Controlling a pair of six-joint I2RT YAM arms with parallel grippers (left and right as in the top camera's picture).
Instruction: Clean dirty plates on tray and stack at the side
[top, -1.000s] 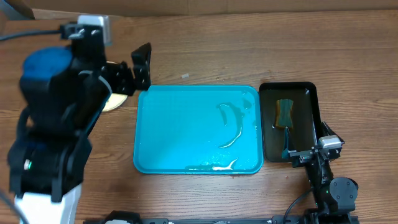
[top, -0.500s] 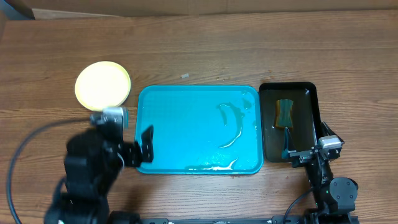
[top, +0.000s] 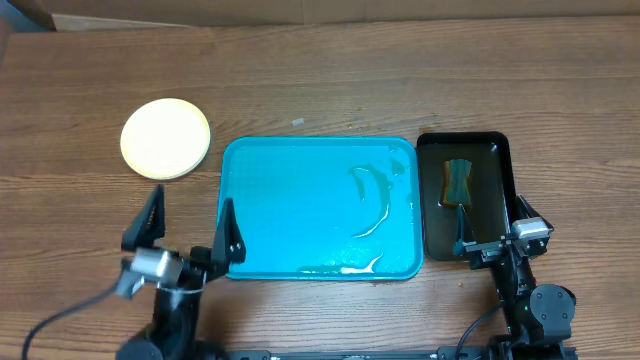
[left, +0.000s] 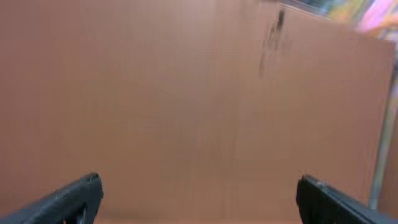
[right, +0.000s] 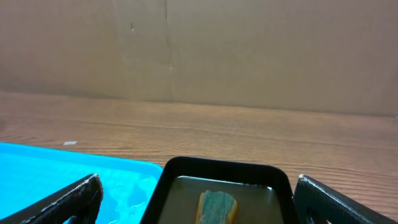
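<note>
A pale yellow plate lies on the table to the left of the tray; no white plate shows separately, and I cannot tell whether any lies under it. The turquoise tray holds no plates, only water streaks; it also shows in the right wrist view. My left gripper is open and empty near the tray's front left corner; in the left wrist view it faces a brown cardboard wall. My right gripper is open and empty at the black tray's front end, as the right wrist view shows.
A narrow black tray stands right of the turquoise tray, holding murky water and a green-and-yellow sponge, which also shows in the right wrist view. A cardboard wall runs along the table's back edge.
My left arm has pulled back from the plate at the back left to the table's front edge, uncovering the pale yellow plate. The right arm has not moved.
</note>
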